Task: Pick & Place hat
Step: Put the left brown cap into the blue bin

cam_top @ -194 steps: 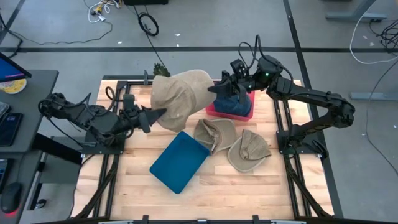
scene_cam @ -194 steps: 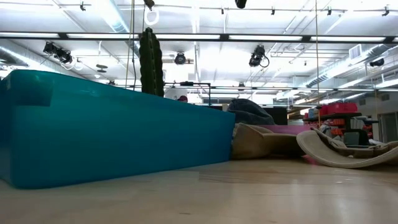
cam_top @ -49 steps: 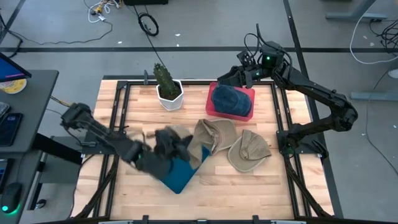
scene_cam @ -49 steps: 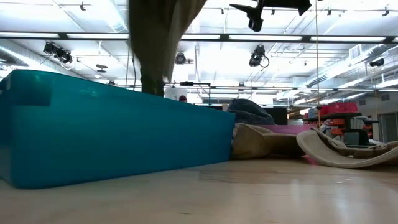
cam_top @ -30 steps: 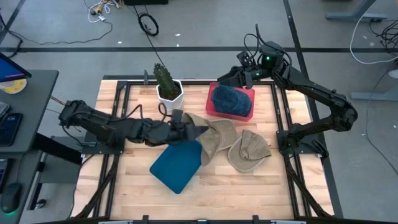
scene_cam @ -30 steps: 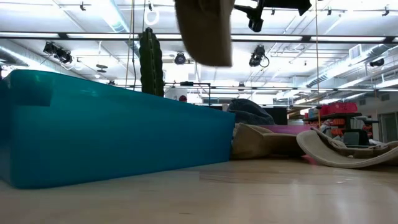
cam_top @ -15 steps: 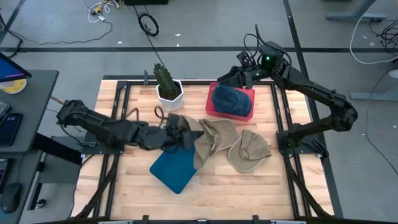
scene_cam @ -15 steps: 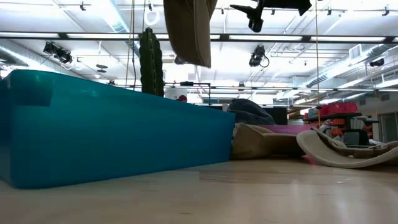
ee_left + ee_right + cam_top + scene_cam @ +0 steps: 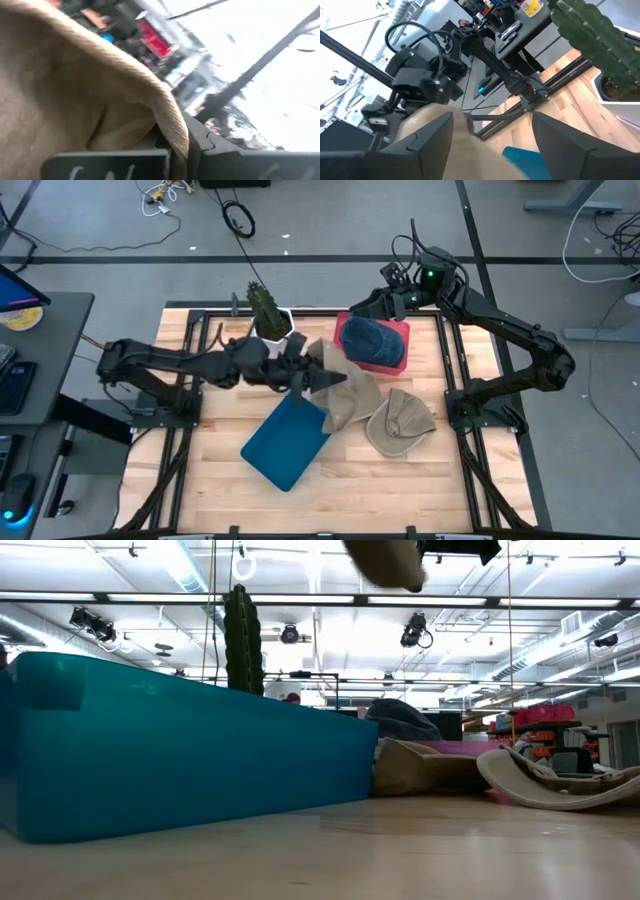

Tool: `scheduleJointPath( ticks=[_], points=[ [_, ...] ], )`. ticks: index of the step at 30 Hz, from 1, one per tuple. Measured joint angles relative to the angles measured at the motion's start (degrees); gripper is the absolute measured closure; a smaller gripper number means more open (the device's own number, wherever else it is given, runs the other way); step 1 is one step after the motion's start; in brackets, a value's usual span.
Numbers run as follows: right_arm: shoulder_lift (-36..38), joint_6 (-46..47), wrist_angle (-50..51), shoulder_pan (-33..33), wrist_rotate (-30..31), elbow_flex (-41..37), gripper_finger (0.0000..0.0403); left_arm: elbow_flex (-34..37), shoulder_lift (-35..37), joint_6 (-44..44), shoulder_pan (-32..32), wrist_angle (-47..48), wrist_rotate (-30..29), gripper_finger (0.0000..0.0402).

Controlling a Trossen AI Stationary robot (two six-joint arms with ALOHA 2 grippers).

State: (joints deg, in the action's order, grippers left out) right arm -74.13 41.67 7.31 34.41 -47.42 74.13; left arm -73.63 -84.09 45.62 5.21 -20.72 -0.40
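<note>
My left gripper (image 9: 316, 377) is shut on a tan hat (image 9: 346, 388) and holds it in the air over the middle of the table, between the blue tray (image 9: 285, 440) and the pink tray (image 9: 398, 345). A dark blue hat (image 9: 370, 340) lies in the pink tray. A second tan hat (image 9: 400, 420) lies on the table, right of centre. My right gripper (image 9: 380, 302) hangs open over the far side of the pink tray with nothing between its fingers (image 9: 427, 145). In the low view only the held hat's lowest part (image 9: 385, 562) shows. My left gripper pinches the tan hat's brim edge (image 9: 172, 131) between its two fingers (image 9: 112, 165). It comes at the hat from the table's left, roughly level. The hat is lifted clear of the table and spreads out beyond the fingers toward the right.
A cactus in a white pot (image 9: 266, 315) stands at the far edge, left of the pink tray and close behind my left arm. The blue tray lies slanted near the table's middle. Bare wood (image 9: 400, 480) lies along the near edge.
My left gripper has carried the tan hat toward the table's right side, from over the blue tray toward the pink tray. In the low view the hat hung well down before; now only its bottom shows at the top.
</note>
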Motion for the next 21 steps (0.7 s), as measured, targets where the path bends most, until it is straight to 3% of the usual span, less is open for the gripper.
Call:
scheduleJointPath(
  ticks=[5, 9, 13, 21],
  points=[
    [0.0, 1.3, 0.0, 0.0, 0.0, 0.0, 0.0128, 3.8, -2.5, 0.5, -1.3, -13.4, 6.7, 0.0385],
    [0.0, 2.0, 0.0, 0.0, 0.1, 0.0, 0.0128, 12.6, -2.3, 6.3, -2.1, -30.4, 6.8, 0.0385],
    [0.0, 2.9, 0.0, 0.0, 1.9, 0.0, 0.0128, 20.2, -1.0, 12.4, -2.3, -38.9, 1.6, 0.0385],
    [0.0, 2.9, 0.0, 0.0, 4.7, 0.0, 0.0128, 31.7, 5.9, 16.7, 2.0, -39.0, -10.2, 0.0385]
  ],
)
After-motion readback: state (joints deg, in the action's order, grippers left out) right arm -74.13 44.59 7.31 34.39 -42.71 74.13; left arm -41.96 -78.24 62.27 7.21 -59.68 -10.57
